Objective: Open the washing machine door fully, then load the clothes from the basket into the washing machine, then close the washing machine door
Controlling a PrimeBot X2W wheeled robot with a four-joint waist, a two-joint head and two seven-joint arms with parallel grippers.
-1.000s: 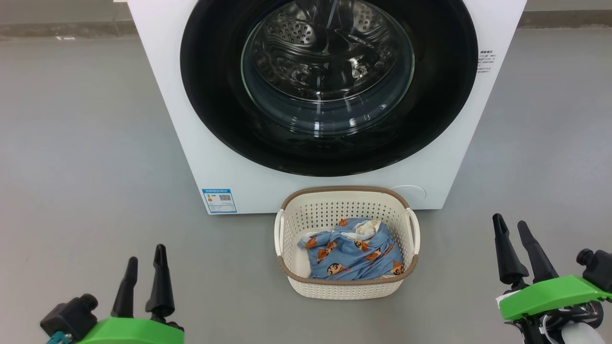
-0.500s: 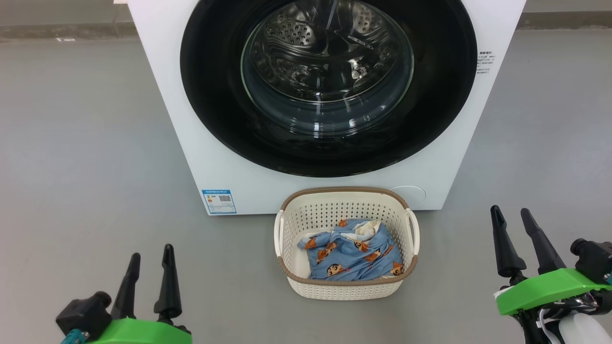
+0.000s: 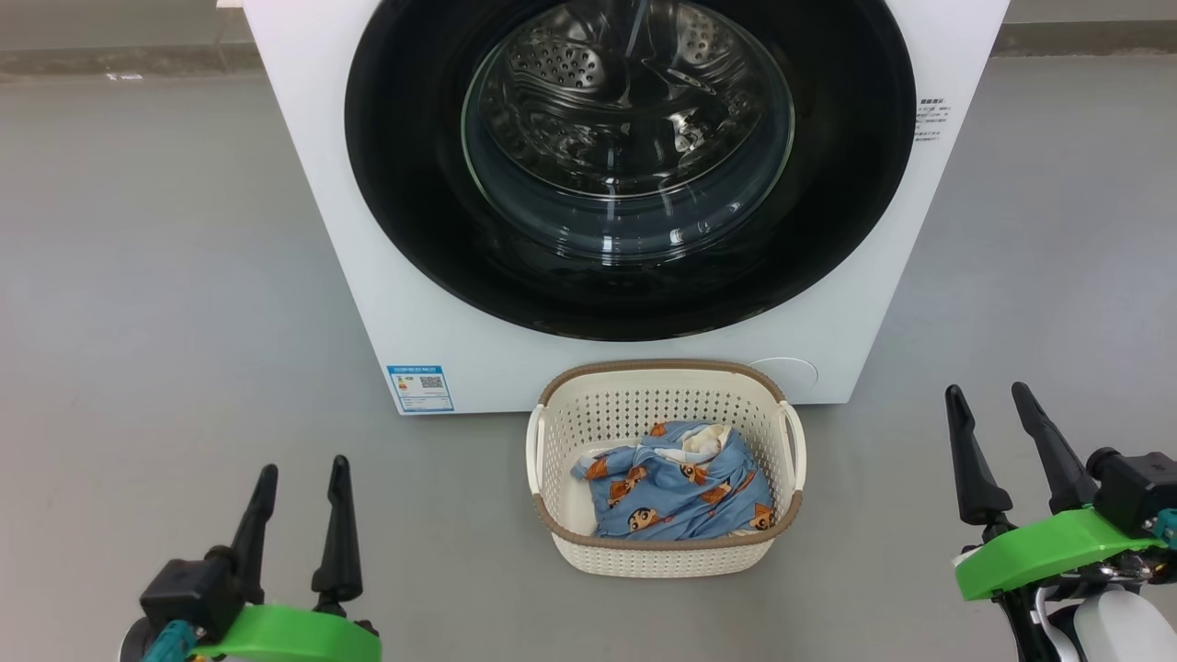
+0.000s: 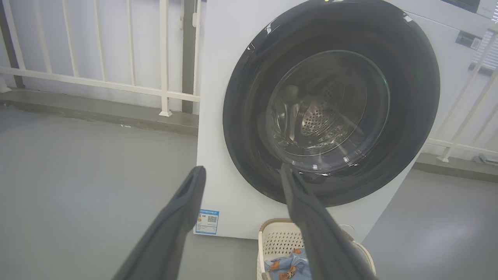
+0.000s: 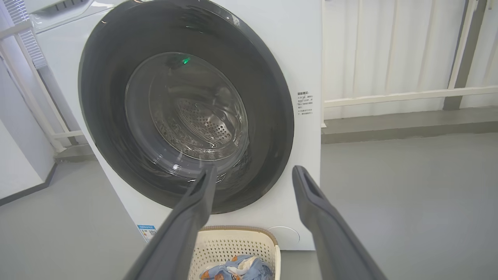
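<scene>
Our left gripper [image 3: 304,467] sits at the lower left of the head view and our right gripper [image 3: 987,391] at the lower right. Each has its two long dark fingers spread apart, with nothing between them. Both hang above the bare grey floor [image 3: 165,276], well apart from everything else.

Straight ahead stands the washing machine [image 3: 460,349], a white box with a small blue label sticker [image 3: 421,387] low on its front. The washing machine door [image 3: 630,147] is a wide glossy black ring around a bulging glass window. It lies flat against the machine's front, so we judge it shut. The steel drum shows through the glass. The basket [image 3: 662,552], cream with a brown rim, rests on the floor just in front of the machine, below the door's lower edge. The clothes [image 3: 680,492], blue fabric with small orange-brown faces, lie bunched inside it.

The step in hand, as we judge it, is opening the door, and nothing has been loaded yet. We cannot make out a handle or a hinge in any view, so we must first find the side that releases. One gripper should then reach to that edge of the black rim and hook a fingertip behind it rather than press on the glass. We should pull outward in an arc about the hinge until the door is fully open. The basket sits close under the door, so the arm should come in from the side and stay above its rim.
</scene>
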